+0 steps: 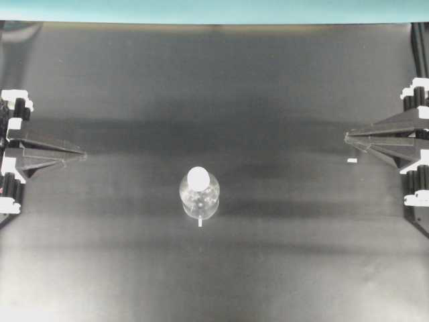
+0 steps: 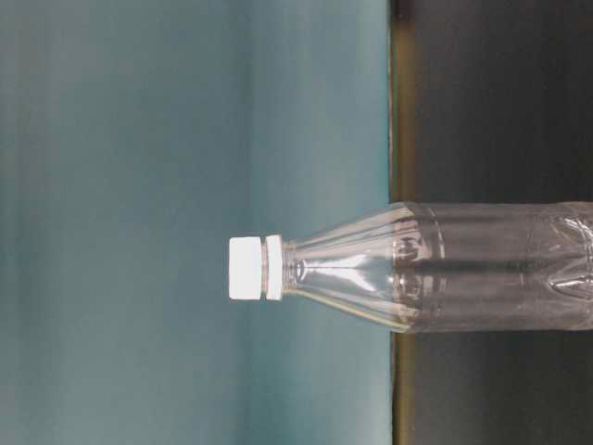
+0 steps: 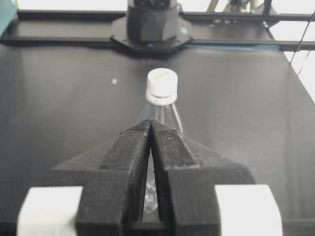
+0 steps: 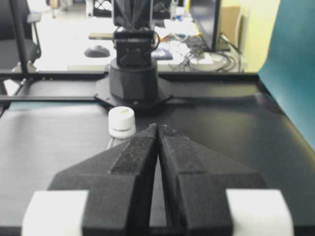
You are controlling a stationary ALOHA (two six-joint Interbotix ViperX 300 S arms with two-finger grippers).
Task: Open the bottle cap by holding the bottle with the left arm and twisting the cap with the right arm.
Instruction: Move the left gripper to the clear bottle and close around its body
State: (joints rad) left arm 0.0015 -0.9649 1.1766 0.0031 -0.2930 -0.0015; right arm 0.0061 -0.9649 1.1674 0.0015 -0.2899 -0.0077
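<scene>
Presently, an entry for the bench as I find it.

Item: the bottle, clear plastic, standing upright on the black table near the middle, a little toward the near edge in the overhead view. Its long axis is vertical. The table-level view comes rotated, so there the body lies sideways across the picture.

Item: the bottle cap, small, round, white, seated on the neck with its collar ring just beneath it. I judge it not yet loosened.

Item: my left gripper, parked at the left edge of the overhead view, fingers pressed together, holding nothing. From its wrist camera the bottle stands straight ahead, the cap rising above my closed fingertips.

Item: my right gripper, parked at the opposite edge, likewise pressed together and empty. From its wrist camera the cap shows slightly left of my centre line.

Item: a small white tape mark on the table just beside the right gripper; another sits at the bottle's foot.

Relation that matters: the bottle stands between my two hands and well apart from both, somewhat nearer the left. Both point inward at it. I judge nothing begun. The left hand would need to spread and come in level at the body, the right from above at the cap.
</scene>
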